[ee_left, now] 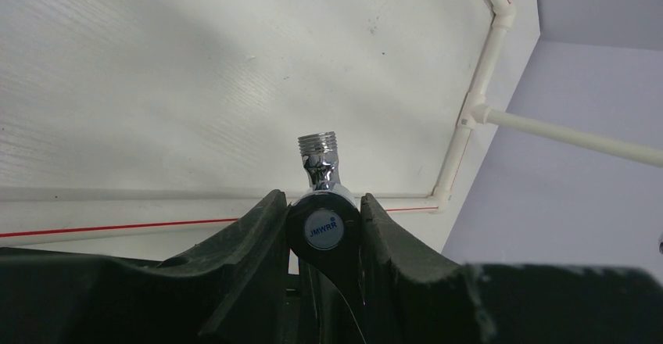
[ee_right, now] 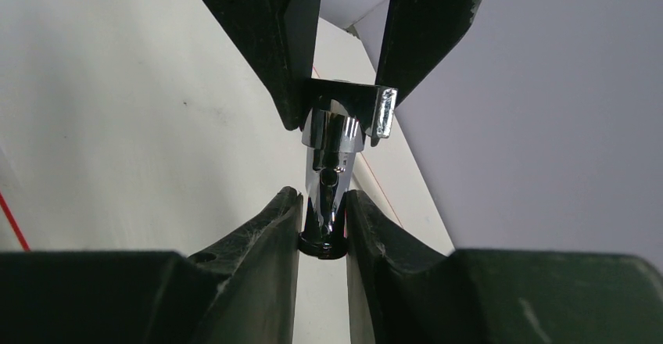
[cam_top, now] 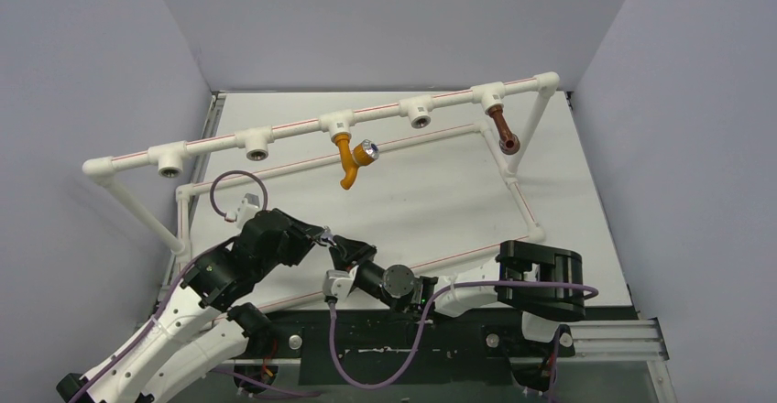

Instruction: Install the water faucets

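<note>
The silver faucet (cam_top: 327, 238) is held between both grippers, low over the table in front of the pipe frame. My left gripper (ee_left: 322, 201) is shut on its round head with the blue-lettered cap (ee_left: 323, 228), and its threaded end (ee_left: 318, 142) points away from the camera. My right gripper (ee_right: 323, 197) is shut on the faucet's spout (ee_right: 328, 184). The left fingers (ee_right: 274, 39) show at the top of that view. The orange faucet (cam_top: 349, 160) with a chrome knob hangs from the middle tee. The brown faucet (cam_top: 504, 129) hangs from the right tee.
The white pipe rail (cam_top: 302, 126) crosses the back, with open sockets at the far left (cam_top: 169, 168), left of centre (cam_top: 257, 152) and right of centre (cam_top: 421, 119). A lower pipe frame (cam_top: 513, 188) borders the table. Purple cables loop near both arms.
</note>
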You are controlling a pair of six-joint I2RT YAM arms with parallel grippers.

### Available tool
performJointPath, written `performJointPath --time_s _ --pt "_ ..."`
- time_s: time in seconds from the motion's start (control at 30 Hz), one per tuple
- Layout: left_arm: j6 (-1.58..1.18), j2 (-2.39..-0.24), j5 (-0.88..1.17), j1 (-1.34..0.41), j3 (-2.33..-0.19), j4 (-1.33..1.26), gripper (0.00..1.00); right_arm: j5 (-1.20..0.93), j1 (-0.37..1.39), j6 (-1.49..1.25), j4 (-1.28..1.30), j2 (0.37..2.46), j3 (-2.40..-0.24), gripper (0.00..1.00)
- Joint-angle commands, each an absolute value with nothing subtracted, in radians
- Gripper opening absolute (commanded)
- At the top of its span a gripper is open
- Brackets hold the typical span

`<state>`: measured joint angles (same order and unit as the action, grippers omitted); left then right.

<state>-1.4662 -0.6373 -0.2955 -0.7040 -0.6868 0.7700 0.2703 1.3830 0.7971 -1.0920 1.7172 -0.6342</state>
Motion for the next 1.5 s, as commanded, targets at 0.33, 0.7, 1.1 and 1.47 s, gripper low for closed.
performJointPath --time_s 0.33,0.7,1.1,1.47 --pt "-1.271 -0.58 -0.236 -0.703 -0.679 0.564 0.0 0.248 1.383 0.709 -1.13 1.632 -0.652 0.0" --pt "-1.204 -0.562 -0.209 -0.702 -0.644 0.477 0.29 0.239 1.384 0.679 -1.101 1.565 -0.609 0.0" --pt "-1.145 -0.498 -0.168 -0.702 -0.606 0.341 0.81 0.224 1.384 0.647 -1.074 1.447 -0.519 0.0" --pt "-0.977 -0.453 -0.115 -0.702 -0.582 0.314 0.89 0.216 1.374 0.525 -0.981 1.205 -0.403 0.0"
